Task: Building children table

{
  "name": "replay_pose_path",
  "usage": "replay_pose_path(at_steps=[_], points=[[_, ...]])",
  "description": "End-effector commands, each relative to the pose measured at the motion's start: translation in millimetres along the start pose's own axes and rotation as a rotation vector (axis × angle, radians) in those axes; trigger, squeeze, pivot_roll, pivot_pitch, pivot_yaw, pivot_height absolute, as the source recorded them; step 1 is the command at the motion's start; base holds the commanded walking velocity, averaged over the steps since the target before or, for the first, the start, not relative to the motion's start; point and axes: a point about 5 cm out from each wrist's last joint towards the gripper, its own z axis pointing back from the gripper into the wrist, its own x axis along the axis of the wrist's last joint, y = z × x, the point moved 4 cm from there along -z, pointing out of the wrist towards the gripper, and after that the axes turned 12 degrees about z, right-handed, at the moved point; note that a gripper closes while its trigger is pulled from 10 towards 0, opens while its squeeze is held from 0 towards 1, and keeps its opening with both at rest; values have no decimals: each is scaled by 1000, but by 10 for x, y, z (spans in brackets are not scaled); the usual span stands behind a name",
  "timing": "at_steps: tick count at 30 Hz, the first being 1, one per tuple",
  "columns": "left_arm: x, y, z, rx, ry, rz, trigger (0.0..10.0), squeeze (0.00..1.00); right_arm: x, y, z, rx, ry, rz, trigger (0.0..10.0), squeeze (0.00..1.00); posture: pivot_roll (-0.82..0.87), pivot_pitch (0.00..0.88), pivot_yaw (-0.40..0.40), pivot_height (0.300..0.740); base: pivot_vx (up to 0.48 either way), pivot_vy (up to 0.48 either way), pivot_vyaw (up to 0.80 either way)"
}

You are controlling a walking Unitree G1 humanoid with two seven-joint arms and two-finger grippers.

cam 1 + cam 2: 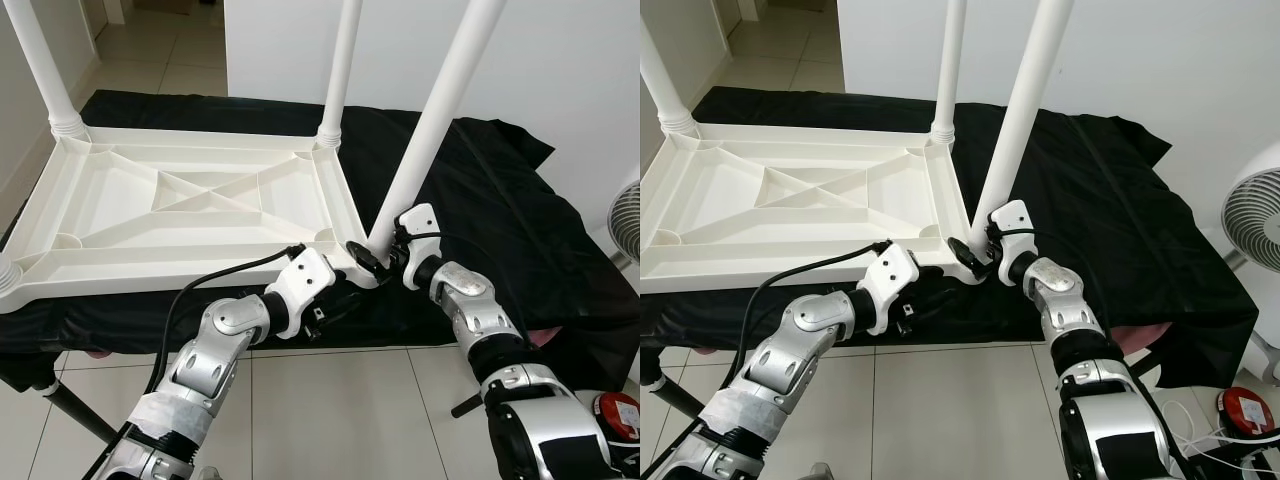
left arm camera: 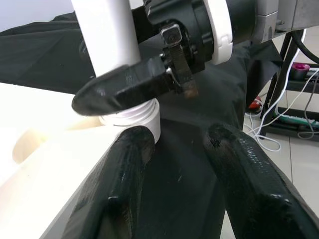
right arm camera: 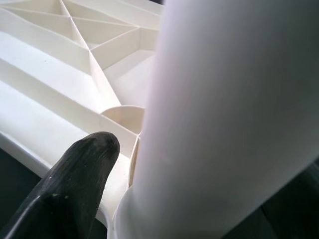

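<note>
A black cloth [image 1: 480, 200] is covering the desk that is carrying the work, and it is hanging down over the desk's near edge. Pale floor tiles [image 1: 330, 410] are running beneath, a white wall [image 1: 560, 70] is standing behind, and a white fan [image 1: 1252, 215] is sitting at the robot's right with a small red object [image 1: 1246, 410] on the floor near it.

The white plastic children's tabletop [image 1: 190, 205] is lying upside down on the cloth, its ribbed underside facing up. White legs are rising from its corners: a far-left leg [image 1: 40, 65], a far-right leg [image 1: 338, 70], and a near-right leg [image 1: 430, 130] that is leaning towards the right at the corner closest to the robot. A fourth threaded stub [image 1: 5, 275] is showing at the near-left corner.

The right gripper [image 1: 382, 255] is sitting at the base of the near-right leg, its jaws open around the leg just above the threaded collar [image 2: 132, 117]; one black finger [image 3: 70, 189] is standing clear of the leg beside the corner socket. The left gripper [image 2: 174, 164] is hovering just below and beside that same corner, at the tabletop's near edge, with its jaws spread apart and holding nothing; one of its fingers [image 2: 119, 184] is lying close to the rim.
</note>
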Motion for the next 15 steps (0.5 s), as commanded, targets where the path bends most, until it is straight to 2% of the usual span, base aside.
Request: replay_pose_path(at_steps=[1,3,4,5,7,15], points=[[0,-2,-39,20,-3,9,10000,0,-50,65,-14,53,26,16,9725,0,49,0,-100,740,0,0,0],[1,-5,-42,20,-4,10,10000,0,-62,99,-24,72,28,13,9686,0,51,0,-100,740,0,0,0],[0,-6,-43,22,-4,11,10000,0,-79,126,-35,83,30,14,7686,0,54,0,-104,740,0,0,0],[0,-6,-43,22,-4,11,10000,0,-79,126,-35,83,30,14,7686,0,54,0,-104,740,0,0,0],[0,-5,-39,26,-6,13,10000,0,-123,174,-38,97,36,8,0,0,59,0,-108,740,0,0,0],[-3,-6,-35,28,-7,15,10000,0,-141,179,-17,103,15,-9,0,0,54,0,-105,740,0,0,0]])
